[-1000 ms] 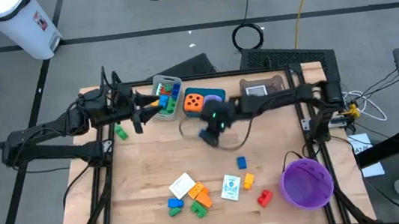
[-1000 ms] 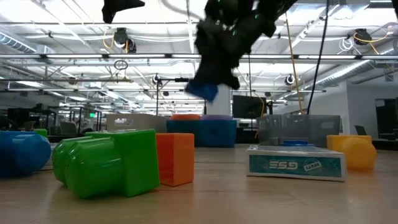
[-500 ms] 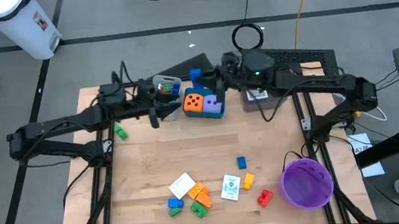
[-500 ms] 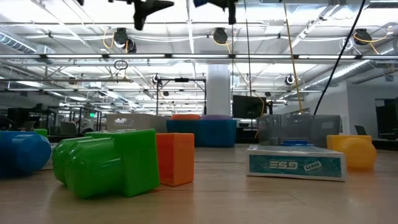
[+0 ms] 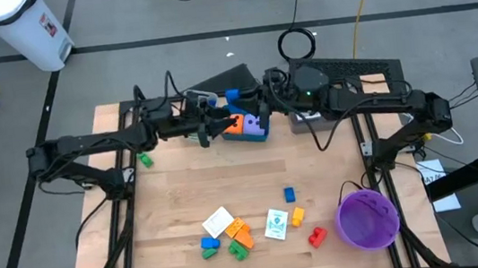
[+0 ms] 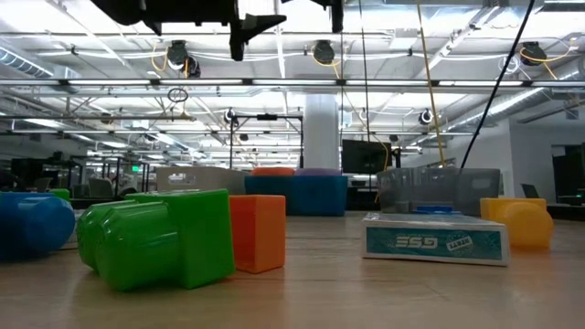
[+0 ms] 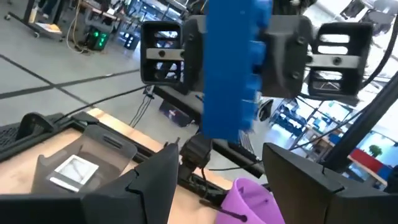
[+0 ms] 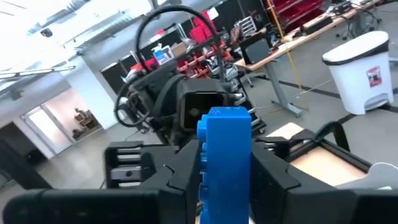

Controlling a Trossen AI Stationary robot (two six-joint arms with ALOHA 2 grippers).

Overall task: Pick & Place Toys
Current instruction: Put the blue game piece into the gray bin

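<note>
Wooden table (image 5: pixel 183 199), light plank top on a dark frame. Along the far edge: a teal tray (image 5: pixel 252 125) at centre and a grey tray (image 5: pixel 309 112) toward the far right. Green brick (image 5: pixel 144 159) near the left edge. Purple bowl (image 5: pixel 368 218) at the near right corner. Near edge, centre: white cards (image 5: pixel 218 220) (image 5: pixel 275 224) among blue (image 5: pixel 209 242), green (image 5: pixel 209 254), orange (image 5: pixel 240 235), yellow (image 5: pixel 298 216) and red (image 5: pixel 317 236) bricks. One blue brick (image 5: pixel 288 195) lies just beyond the yellow one.

Blue brick held up before the left tool

The left tool's (image 7: pixel 214 180) two dark fingers (image 7: pixel 152 180) stood apart, nothing between them. Facing it, the right tool (image 7: pixel 239 46) gripped an upright blue brick (image 7: pixel 233 68). Below lay the wooden desk (image 7: pixel 109 124), a clear tray (image 7: pixel 74 165) holding a white card (image 7: pixel 74 169), and a purple object (image 7: pixel 245 199).
</note>
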